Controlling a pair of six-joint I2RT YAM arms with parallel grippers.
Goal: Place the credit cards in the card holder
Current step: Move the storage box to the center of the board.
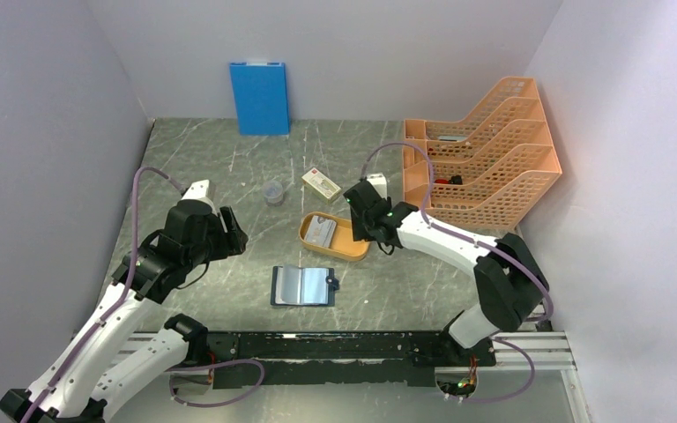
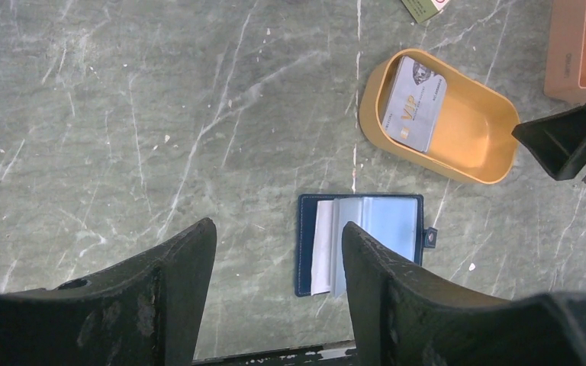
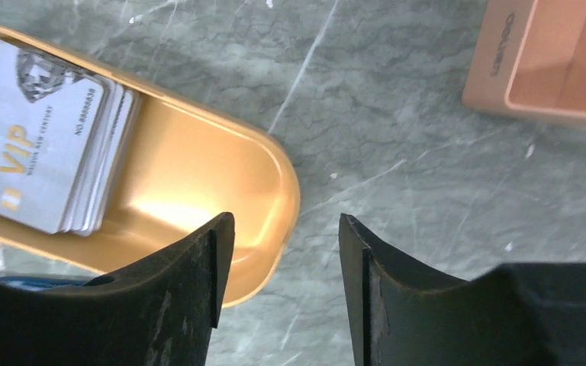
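The right gripper (image 3: 278, 221) hangs spread and empty over the orange tray (image 3: 294, 202) rim, credit cards (image 3: 42, 164) stacked off to its left; the card holder (image 2: 362, 240) lies open just past the left gripper (image 2: 276, 229), also spread. Dropping here, a finger could clip the rim and spill the stack

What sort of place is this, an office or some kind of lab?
Most likely a robot test booth: plain pale walls box in a green marble-pattern tabletop, two white-and-black robot arms are bolted to a black rail at its near edge, and an orange mesh file rack sits on it.
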